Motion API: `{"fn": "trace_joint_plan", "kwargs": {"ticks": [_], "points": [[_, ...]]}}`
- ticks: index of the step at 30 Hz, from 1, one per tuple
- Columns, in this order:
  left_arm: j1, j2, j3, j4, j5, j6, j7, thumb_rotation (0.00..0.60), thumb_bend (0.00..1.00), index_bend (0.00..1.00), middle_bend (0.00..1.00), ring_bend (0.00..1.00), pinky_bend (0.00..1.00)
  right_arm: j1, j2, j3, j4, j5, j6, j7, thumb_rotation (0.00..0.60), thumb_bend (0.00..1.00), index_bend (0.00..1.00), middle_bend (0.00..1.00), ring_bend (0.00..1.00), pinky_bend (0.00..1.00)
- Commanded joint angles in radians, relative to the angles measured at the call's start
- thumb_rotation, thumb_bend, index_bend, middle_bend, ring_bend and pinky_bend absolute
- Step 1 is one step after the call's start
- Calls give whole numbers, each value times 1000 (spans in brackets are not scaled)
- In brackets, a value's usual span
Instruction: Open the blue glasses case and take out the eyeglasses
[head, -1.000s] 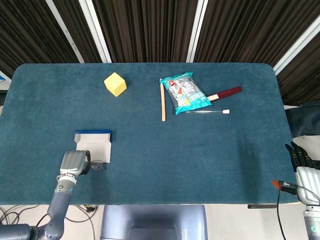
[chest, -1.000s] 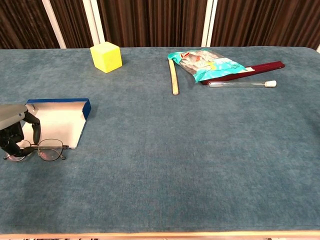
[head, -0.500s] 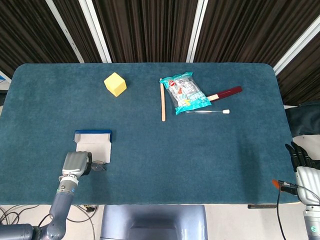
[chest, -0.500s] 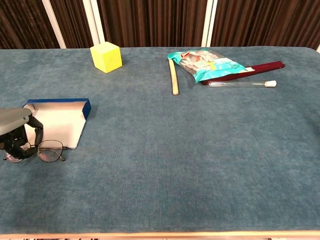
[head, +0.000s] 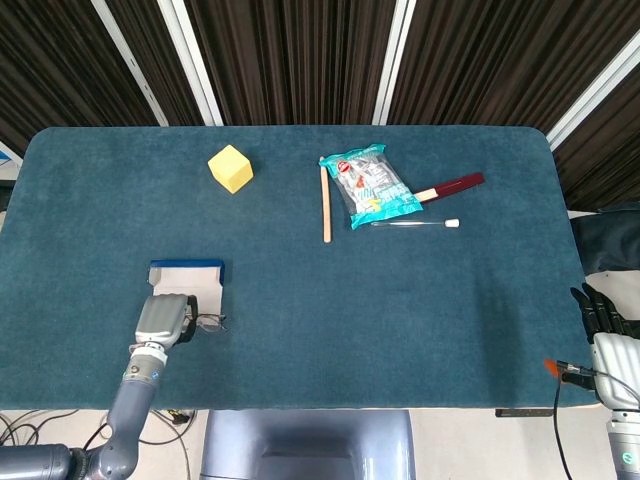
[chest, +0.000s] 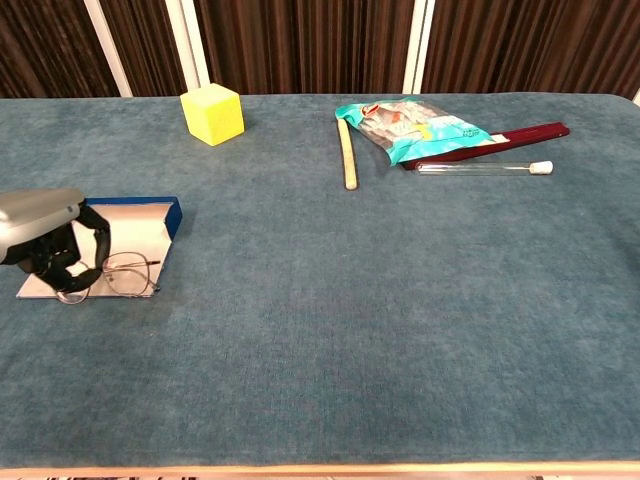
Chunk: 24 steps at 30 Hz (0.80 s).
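**Eyeglasses held over open case**

Near the table's front-left corner, the eyeglasses are pinched by the left hand above the open blue glasses case. Beyond the right edge, the right hand's fingers are spread open.

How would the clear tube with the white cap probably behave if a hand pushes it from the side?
The clear tube is long, thin and round and lies flat on the table, so it would probably roll. It looks like glass or hard plastic, so likely stiff, light and perhaps fragile. The dark red stick right behind it might stop it rolling backward.
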Motion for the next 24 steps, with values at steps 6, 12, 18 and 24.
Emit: {"fn": "trace_joint_plan", "kwargs": {"ticks": [6,12,18,24], "points": [[-73,-60,-65,-9,-34,-8,74,600,462,635,1000,1000,1000,1,1,0,-1,4,-4,2,600,174,0,0,0,179],[-138,-138,-121,16,-84,-13,128,600,462,629,1000,1000,1000,1,2,1,-1,5,-6,6,600,175,0,0,0,179],[-190,-237,-160,68,-150,3,171,600,459,609,1000,1000,1000,1,4,1,-2,6,-8,11,600,175,0,0,0,179],[-222,-307,-184,122,-169,15,180,600,428,512,1000,1000,1000,2,3,0,-1,6,-9,11,600,175,0,0,0,179]]}}
